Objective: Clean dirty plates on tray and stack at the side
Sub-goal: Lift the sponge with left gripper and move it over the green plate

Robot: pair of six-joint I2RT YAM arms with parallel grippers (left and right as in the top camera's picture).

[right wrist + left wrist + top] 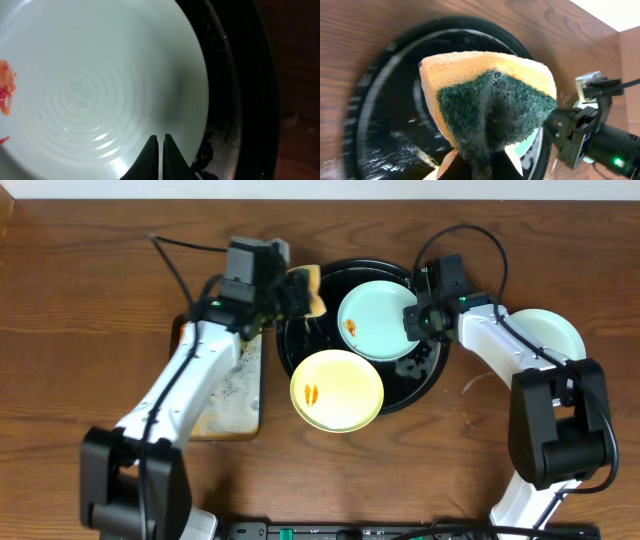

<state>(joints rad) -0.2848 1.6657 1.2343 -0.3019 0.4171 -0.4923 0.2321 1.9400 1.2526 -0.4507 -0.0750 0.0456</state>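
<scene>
Overhead, left end effector [297, 292] gripping sponge [312, 284], right end effector [412, 321] over blue-green plate [372, 320]

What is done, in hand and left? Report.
Done: one pale plate lies beside the tray. In hand: right gripper is empty, over the smeared blue-green plate; left gripper holds the sponge over the tray. Left: wipe it and the smeared yellow plate, then stack both.
</scene>
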